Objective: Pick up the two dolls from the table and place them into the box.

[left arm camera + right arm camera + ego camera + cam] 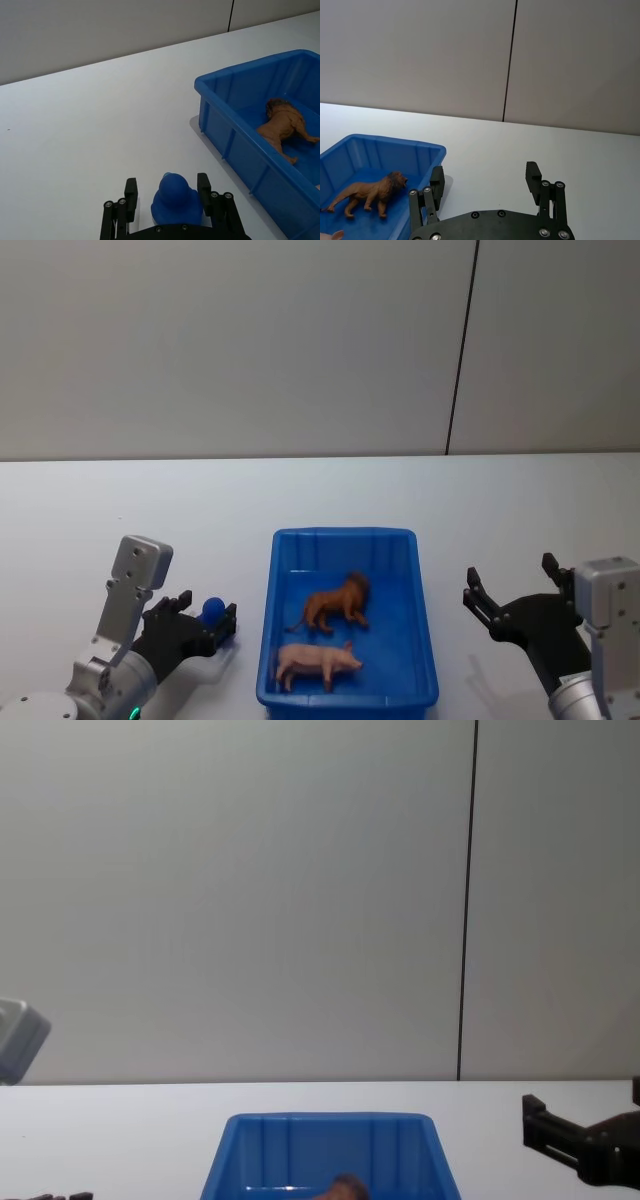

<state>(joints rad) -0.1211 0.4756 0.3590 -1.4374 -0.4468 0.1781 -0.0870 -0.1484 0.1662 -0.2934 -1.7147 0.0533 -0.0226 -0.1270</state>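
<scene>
Both dolls lie inside the blue box (340,533): the reddish-brown lion doll (335,605) in the middle and the pale pink pig doll (315,662) nearer the front wall. The lion doll (282,122) also shows in the left wrist view, and the lion doll (370,190) in the right wrist view. Left of the box, low over the table (150,510), my left gripper (205,615) is closing on a small blue duck figure (175,200). To the right of the box my right gripper (510,572) stands open with nothing between its fingers.
White tabletop stretches behind the box and to both sides of it. A pale grey wall with a dark vertical seam (460,350) closes off the far edge of the table.
</scene>
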